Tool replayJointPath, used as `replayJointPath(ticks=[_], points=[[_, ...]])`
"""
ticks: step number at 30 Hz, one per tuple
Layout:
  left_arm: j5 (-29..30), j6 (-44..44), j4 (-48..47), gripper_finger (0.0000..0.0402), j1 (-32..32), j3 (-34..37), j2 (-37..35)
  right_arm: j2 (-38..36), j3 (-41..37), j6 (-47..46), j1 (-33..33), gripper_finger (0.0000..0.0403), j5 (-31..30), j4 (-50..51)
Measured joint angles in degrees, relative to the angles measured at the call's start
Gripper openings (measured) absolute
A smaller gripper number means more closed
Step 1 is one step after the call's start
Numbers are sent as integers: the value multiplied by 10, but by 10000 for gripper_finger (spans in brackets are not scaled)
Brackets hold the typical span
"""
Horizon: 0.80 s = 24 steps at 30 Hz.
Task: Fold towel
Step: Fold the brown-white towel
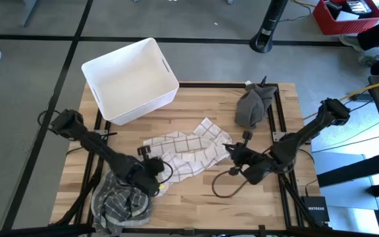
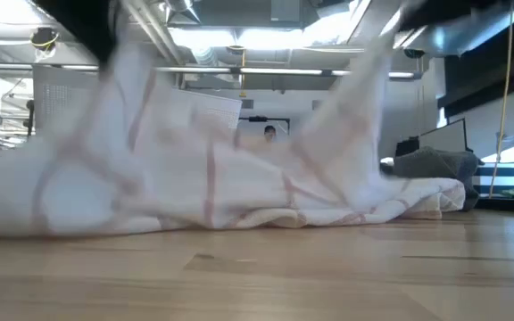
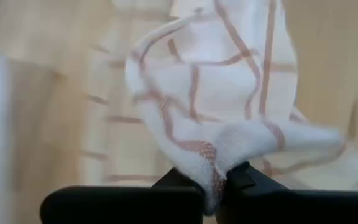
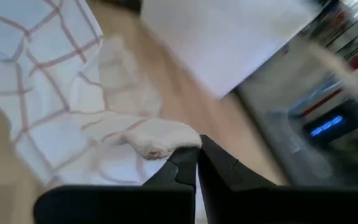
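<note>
White cloth with thin red checks, the towel [image 1: 186, 153], lies rumpled on the wooden table [image 1: 202, 99] between the left gripper [image 1: 151, 166] and right gripper [image 1: 234, 153]. At table height it drapes upward at both ends. The left wrist view shows fingers [image 3: 185, 180] pinching a corner; the right gripper's fingers [image 4: 179, 165] nip another corner.

White towel [image 1: 186, 153] with thin reddish-brown check lines is lying crumpled and partly spread in front of the white bin [image 1: 131, 80], near the middle of the wooden surface [image 1: 196, 194], its two outer ends bunching up off the wood.
</note>
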State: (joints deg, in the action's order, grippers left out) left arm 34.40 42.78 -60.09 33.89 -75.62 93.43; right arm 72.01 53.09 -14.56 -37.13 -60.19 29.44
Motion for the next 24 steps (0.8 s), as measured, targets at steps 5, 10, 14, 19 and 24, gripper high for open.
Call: replayJointPath(ticks=[5, 10, 14, 19, 24], points=[[214, -23, -134, 2, 40, -150, -26, -22, 173, 87, -33, 10, -93, 77], [448, -135, -140, 3, 64, -254, -52, -35, 315, 224, -38, 10, -184, 81], [544, -237, -140, 3, 38, -297, -76, -46, 383, 303, 2, 10, -213, 82], [556, -326, -143, 2, -41, -312, -121, -75, 417, 345, 78, 10, -205, 82], [534, -343, -144, 4, -135, -312, -149, -94, 417, 350, 174, 10, -142, 83]])
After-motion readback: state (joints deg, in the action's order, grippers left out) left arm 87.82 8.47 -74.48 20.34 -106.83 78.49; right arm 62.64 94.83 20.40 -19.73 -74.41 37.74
